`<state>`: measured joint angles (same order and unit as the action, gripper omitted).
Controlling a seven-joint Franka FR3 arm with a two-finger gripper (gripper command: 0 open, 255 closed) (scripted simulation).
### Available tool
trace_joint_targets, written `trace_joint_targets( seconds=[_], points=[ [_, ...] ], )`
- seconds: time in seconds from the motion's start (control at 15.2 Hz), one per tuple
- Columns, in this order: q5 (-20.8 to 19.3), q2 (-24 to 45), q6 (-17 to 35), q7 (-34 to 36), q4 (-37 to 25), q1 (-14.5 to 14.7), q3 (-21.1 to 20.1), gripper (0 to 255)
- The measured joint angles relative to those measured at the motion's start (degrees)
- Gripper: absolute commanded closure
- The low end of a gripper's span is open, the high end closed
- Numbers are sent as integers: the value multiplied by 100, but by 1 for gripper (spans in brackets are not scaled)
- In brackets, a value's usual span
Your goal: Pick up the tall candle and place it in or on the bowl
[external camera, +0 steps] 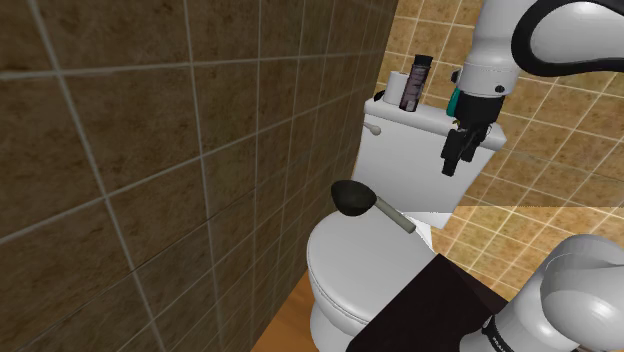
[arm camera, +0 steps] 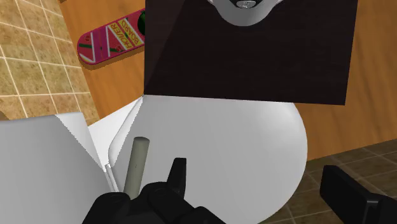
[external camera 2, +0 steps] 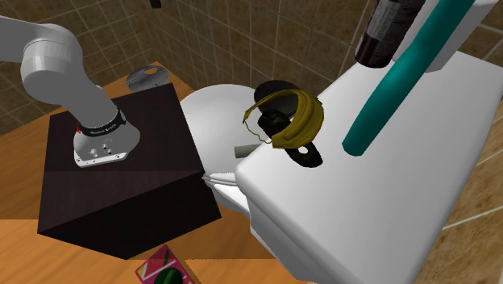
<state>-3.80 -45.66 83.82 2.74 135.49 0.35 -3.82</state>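
Note:
A long pale grey-green candle (external camera: 396, 216) (external camera 2: 242, 150) (arm camera: 137, 167) lies flat on the white toilet lid (external camera: 360, 265) (arm camera: 242, 146). One end of it touches a black bowl (external camera: 350, 197) (external camera 2: 274, 87) (arm camera: 121, 207) that also sits on the lid. My black gripper (external camera: 456, 158) (arm camera: 254, 177) hangs open in front of the tank (external camera: 410, 150), above the lid and apart from both. In the wrist view the candle is just outside one finger (arm camera: 178, 175), and nothing is between the fingers.
On the tank top stand a dark bottle (external camera: 417, 80), a white roll (external camera: 395, 85) and a teal rod (external camera 2: 395, 89). The yellow and black curved shape at the tank's front edge is part of my own gripper and wrist. The dark stand (external camera 2: 121, 185) faces the toilet. A pink board (arm camera: 111, 39) lies on the floor. A tiled wall (external camera: 150, 170) is close.

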Motion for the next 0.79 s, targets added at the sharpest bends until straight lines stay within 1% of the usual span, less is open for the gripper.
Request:
trace_joint_targets(
  seconds=[0.13, 0.26, 0.79],
  points=[
    [-12, 41, 81, -13, 37, -19, 36, 0],
    [-63, 140, 353, -72, 196, -87, 173, 0],
    [-233, 1054, 1820, -339, 669, -403, 812, 0]
  ],
)
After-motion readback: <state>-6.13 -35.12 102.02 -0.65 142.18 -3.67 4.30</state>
